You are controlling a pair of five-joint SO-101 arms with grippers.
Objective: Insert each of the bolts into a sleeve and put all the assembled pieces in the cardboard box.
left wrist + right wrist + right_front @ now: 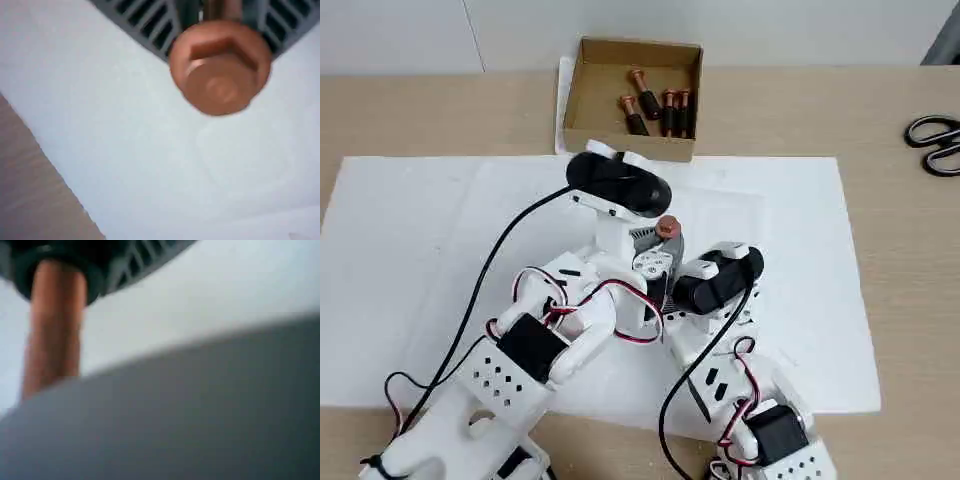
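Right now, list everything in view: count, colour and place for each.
cardboard box: 1, brown, at the sheet's far edge
assembled pieces: 4 as far as I can tell, copper bolts in black sleeves, lying in the box
bolt: 1, copper, head up between the two grippers
sleeve: 1, black, around that bolt's shaft
paper sheet: 1, white, spread on the table
scissors: 1 pair, black handles, at the high view's right edge
table: 1, light wood
left gripper: 1, grey, shut on the bolt's shaft
right gripper: 1, dark grey, close beside the bolt
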